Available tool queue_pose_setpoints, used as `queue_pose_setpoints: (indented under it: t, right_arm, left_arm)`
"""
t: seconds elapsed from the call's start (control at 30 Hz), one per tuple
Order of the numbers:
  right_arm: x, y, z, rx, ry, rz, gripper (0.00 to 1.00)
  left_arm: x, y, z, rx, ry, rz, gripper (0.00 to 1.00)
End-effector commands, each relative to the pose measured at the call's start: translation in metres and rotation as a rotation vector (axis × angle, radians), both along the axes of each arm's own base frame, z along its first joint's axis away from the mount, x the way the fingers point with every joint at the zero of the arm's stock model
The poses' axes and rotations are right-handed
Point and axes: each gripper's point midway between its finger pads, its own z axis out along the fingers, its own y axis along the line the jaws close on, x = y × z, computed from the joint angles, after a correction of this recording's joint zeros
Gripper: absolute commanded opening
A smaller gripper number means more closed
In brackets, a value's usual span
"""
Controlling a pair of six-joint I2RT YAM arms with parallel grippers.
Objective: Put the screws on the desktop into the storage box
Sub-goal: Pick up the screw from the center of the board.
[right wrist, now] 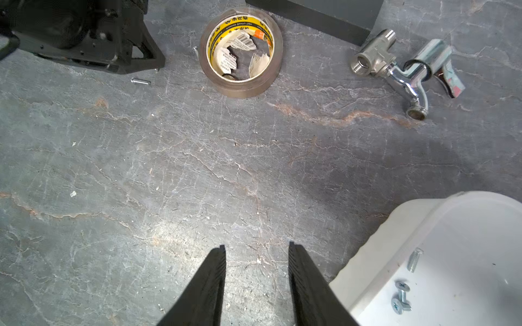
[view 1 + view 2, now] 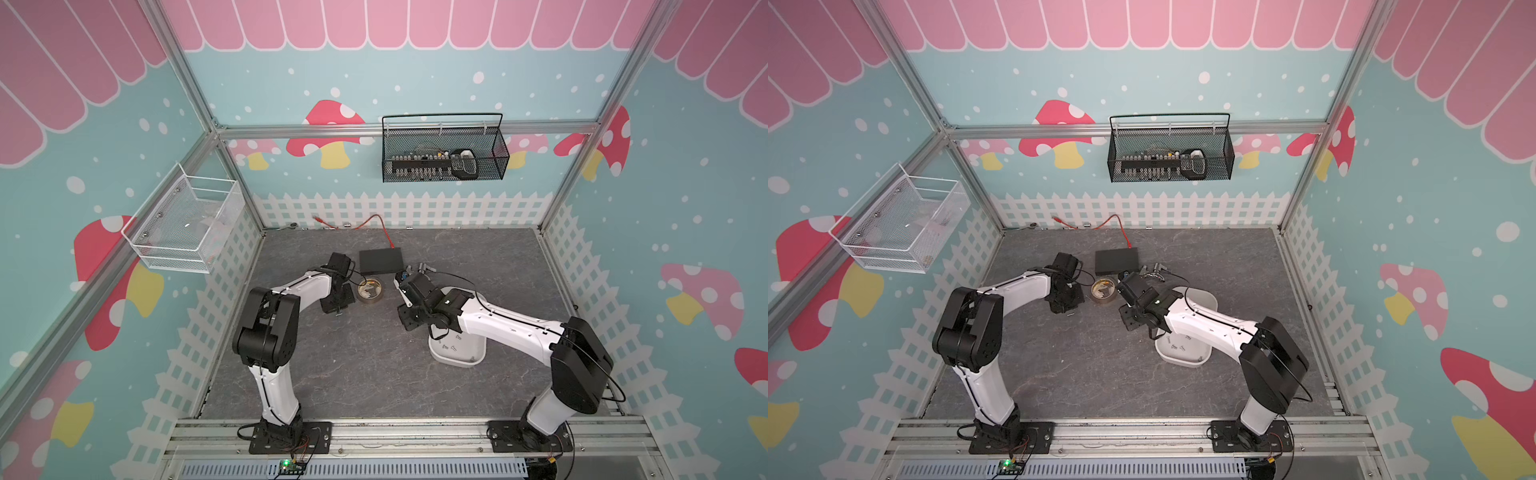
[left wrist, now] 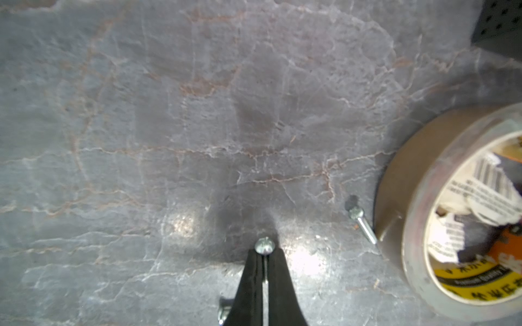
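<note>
Left tool [image 3: 265,253] clenches one tiny silver screw [image 3: 264,245]; a brown round tape roll [image 3: 395,183] lies just right. Right tool [image 1: 257,249] stands released beside the white plastic tub [image 1: 375,248] holding several screws [image 1: 401,299].

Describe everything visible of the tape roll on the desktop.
The tape roll is brown packing tape on a core printed yellow inside, with torn barcode labels stuck within. It lies flat, hole up, on the desktop. A screw lies right beside its base; contact is unclear.
</note>
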Motion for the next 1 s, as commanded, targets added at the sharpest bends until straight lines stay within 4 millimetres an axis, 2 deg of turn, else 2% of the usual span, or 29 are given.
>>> queue_pose_setpoints:
  t: [0.0, 0.2, 0.37, 0.5, 0.57, 0.73, 0.83, 0.97]
  right_arm:
    - [-0.002, -0.003, 0.007, 0.017, -0.008, -0.007, 0.43]
    - [0.001, -0.009, 0.017, 0.026, -0.033, -0.03, 0.43]
    - [0.007, -0.019, 0.023, 0.036, -0.045, -0.056, 0.43]
    - [0.015, -0.035, 0.027, 0.059, -0.037, -0.091, 0.43]
    - [0.021, -0.046, 0.031, 0.079, -0.034, -0.118, 0.43]
    - [0.039, -0.088, 0.045, 0.116, -0.058, -0.225, 0.43]
    - [0.048, -0.119, 0.046, 0.139, -0.049, -0.31, 0.43]
    - [0.054, -0.161, 0.044, 0.195, -0.019, -0.423, 0.42]
  left_arm:
    - [-0.014, 0.005, -0.02, 0.026, 0.065, -0.003, 0.0]
    - [-0.01, -0.01, 0.018, -0.07, -0.023, -0.032, 0.0]
    - [-0.019, -0.023, 0.045, -0.142, -0.081, -0.062, 0.0]
    - [-0.035, -0.052, 0.069, -0.218, -0.13, -0.128, 0.0]
    - [-0.046, -0.078, 0.082, -0.268, -0.152, -0.184, 0.0]
    - [-0.086, -0.172, 0.111, -0.405, -0.201, -0.384, 0.0]
    - [-0.11, -0.223, 0.12, -0.48, -0.207, -0.482, 0.0]
    - [-0.132, -0.272, 0.123, -0.501, -0.194, -0.58, 0.0]
